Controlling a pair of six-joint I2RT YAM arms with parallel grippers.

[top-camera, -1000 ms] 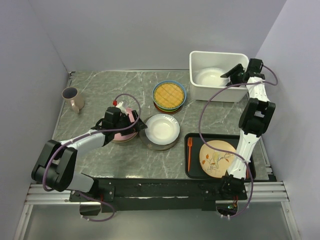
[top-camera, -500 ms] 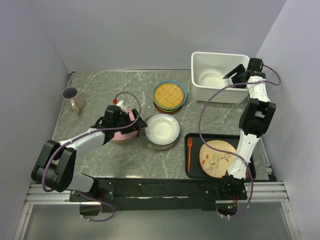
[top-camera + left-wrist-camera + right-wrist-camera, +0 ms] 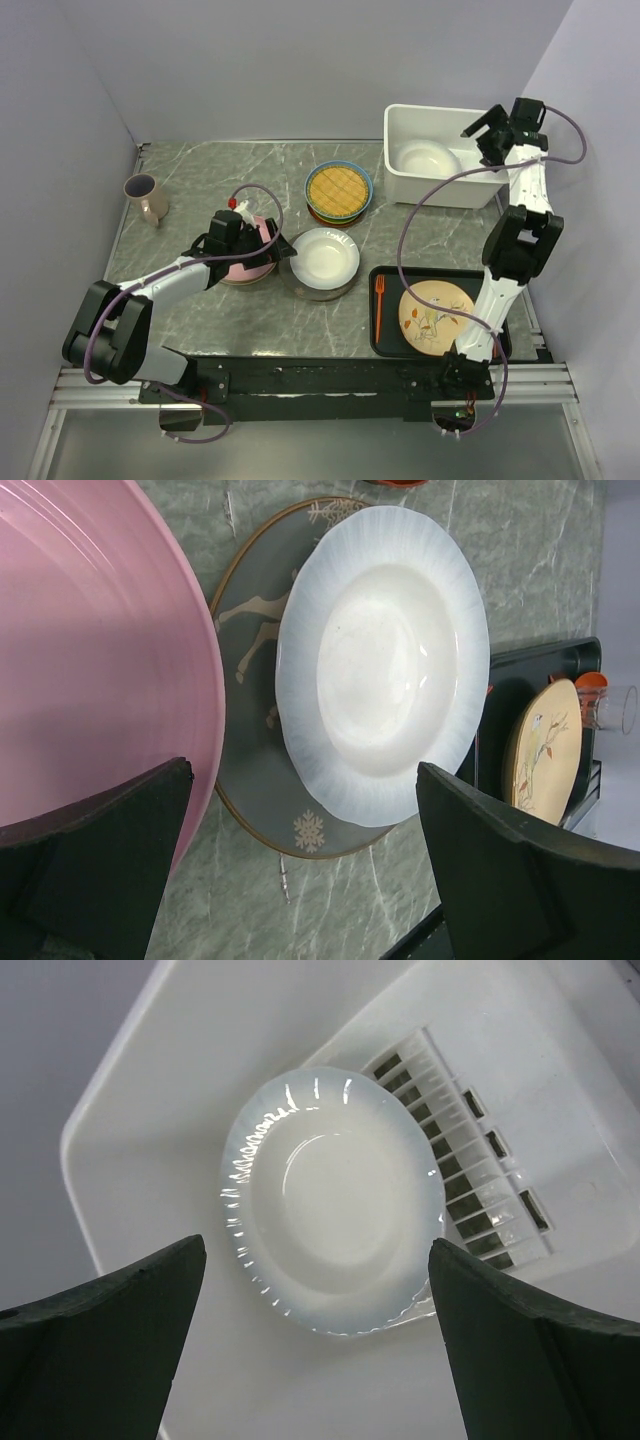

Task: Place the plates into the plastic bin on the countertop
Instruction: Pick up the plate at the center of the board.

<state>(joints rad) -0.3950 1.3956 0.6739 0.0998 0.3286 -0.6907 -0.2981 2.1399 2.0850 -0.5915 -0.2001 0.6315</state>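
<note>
Near, at 9 o'clock on the desk (image 3: 190,180), the left hand (image 3: 268,248) is spread wide over the pink plate (image 3: 90,660). Far off at 1 o'clock, the right hand (image 3: 483,138) is spread wide above the plastic bin (image 3: 440,113), where a white plate (image 3: 330,1210) lies.

Mug (image 3: 146,196): beige-pink with a dark inside, upright on the desk (image 3: 200,180), well to the left of the left hand (image 3: 272,240) and farther back.
Tray (image 3: 430,271): flat, black, rectangular, at the near edge, well apart from the right hand (image 3: 480,125) and to the right of the left hand.
Fork (image 3: 379,305): orange, lying along the tray's left side, tines toward the back.
Bird plate (image 3: 430,312): cream, flat on the tray, just right of the fork.
</note>
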